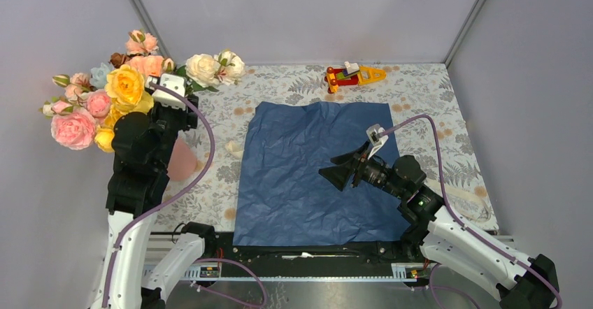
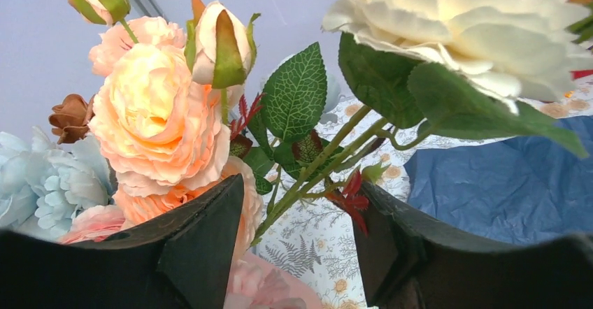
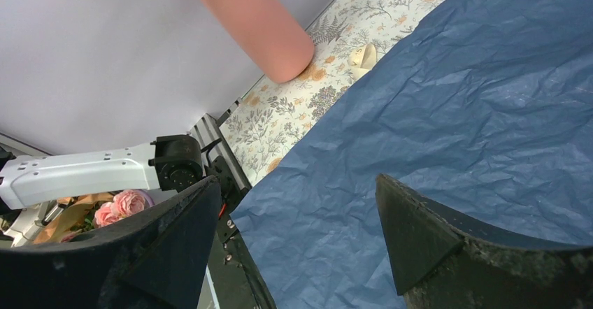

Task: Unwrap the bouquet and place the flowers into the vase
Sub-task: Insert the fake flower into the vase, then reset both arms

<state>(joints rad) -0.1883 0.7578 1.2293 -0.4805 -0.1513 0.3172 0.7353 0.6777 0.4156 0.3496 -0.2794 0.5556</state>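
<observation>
View from above: a crinkled navy-blue paper sheet (image 1: 308, 173) lies spread flat in the middle of the table, which is covered with a floral-print cloth (image 1: 433, 99). My right pincer (image 1: 343, 173) hangs over the right part of this sheet with its jaws standing wide and nothing between them; its own camera shows the blue paper between the two black fingers (image 3: 419, 232), and also the vase and part of the floral cloth. The smooth salmon-pink tapered vase (image 1: 183, 161) stands at the left of the table, just right of my left arm, which hides part of it. The small pink and yellow roses (image 1: 124, 85) are bunched at the far left, past the table's left edge. I cannot tell whether their stems reach the vase. My left pincer (image 2: 301, 211) has its jaws apart, with thin green stems (image 2: 315, 169) passing through the gap and gripped by neither finger. Around it crowd larger peach, dusty-blue and cream blooms (image 2: 154, 113). A small cream scrap (image 1: 234, 148) lies between vase and sheet. A red-and-yellow toy (image 1: 353, 77) sits at the far edge.
</observation>
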